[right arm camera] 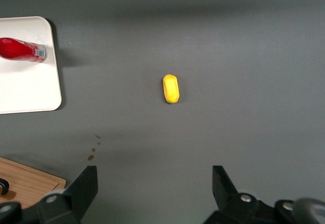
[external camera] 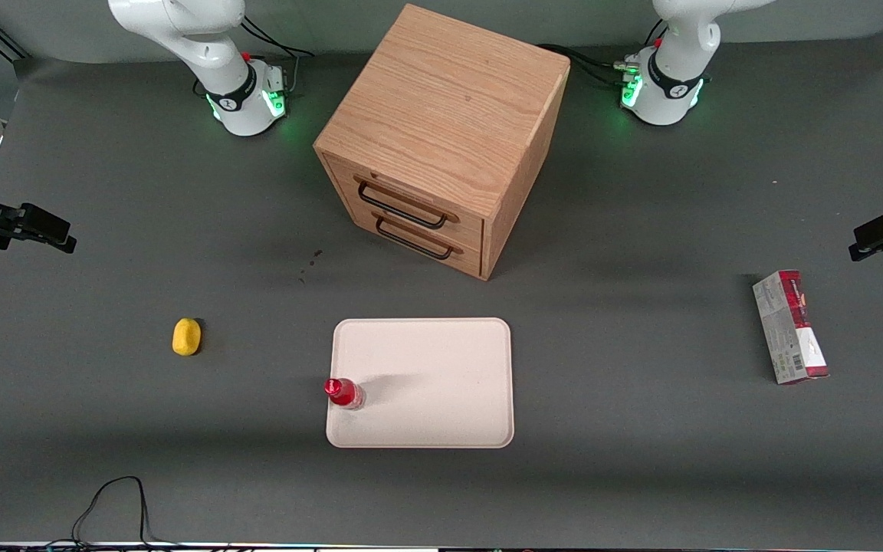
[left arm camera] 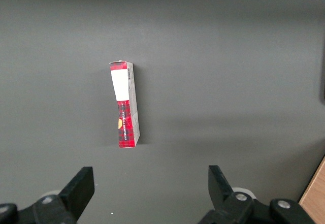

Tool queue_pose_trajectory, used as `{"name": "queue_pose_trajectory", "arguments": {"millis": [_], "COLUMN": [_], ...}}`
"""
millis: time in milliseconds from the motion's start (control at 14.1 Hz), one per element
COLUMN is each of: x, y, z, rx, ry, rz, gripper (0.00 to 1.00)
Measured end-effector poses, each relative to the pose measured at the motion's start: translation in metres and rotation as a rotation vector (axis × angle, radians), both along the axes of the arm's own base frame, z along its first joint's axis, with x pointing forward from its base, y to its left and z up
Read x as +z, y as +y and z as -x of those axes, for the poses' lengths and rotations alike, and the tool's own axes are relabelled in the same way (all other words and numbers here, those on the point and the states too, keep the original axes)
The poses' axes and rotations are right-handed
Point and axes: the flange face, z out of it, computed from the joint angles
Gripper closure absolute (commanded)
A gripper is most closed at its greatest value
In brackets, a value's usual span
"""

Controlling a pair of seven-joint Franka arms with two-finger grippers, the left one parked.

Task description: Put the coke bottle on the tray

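Front view: the coke bottle [external camera: 344,392] stands upright on the tray [external camera: 441,360], right at the nine o'clock edge, just inside the rim. I'd call the placing done. That's the edge nearest the working arm, which probably explains the spot. The hand [external camera: 43,228] hangs well apart from it, out at nine o'clock over the desk [external camera: 641,460], with nothing in it. The yellow lump [external camera: 186,336] sits between hand and tray. The wooden cabinet [external camera: 441,130] is at the tray's twelve o'clock and the carton [external camera: 790,326] lies toward the parked arm's end.

Left wrist view: the carton [left arm camera: 125,104], lying flat on the desk, and a corner of the wooden cabinet.

Right wrist view: the hand [right arm camera: 155,191] looks down on the desk, its fingers [right arm camera: 86,186] wide apart and gripping nothing. The yellow lump [right arm camera: 171,88] lies below it. The coke bottle [right arm camera: 20,50] stands near the middle of the tray's side edge, clear of the hand.
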Motion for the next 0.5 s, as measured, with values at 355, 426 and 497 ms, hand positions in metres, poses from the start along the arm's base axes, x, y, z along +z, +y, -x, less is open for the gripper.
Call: {"name": "queue_pose_trajectory", "arguments": {"millis": [355,426,497], "x": [0.0000,-0.0001,-0.0004], "y": [-0.0046,-0.0047,-0.0045], "z": [0.0002,0.0002,0.0005], "rx": [-0.008,-0.008,-0.008], "ry": [0.000,0.000,0.003], "rz": [0.000,0.000,0.000], "gripper": [0.00,0.00,0.00]}}
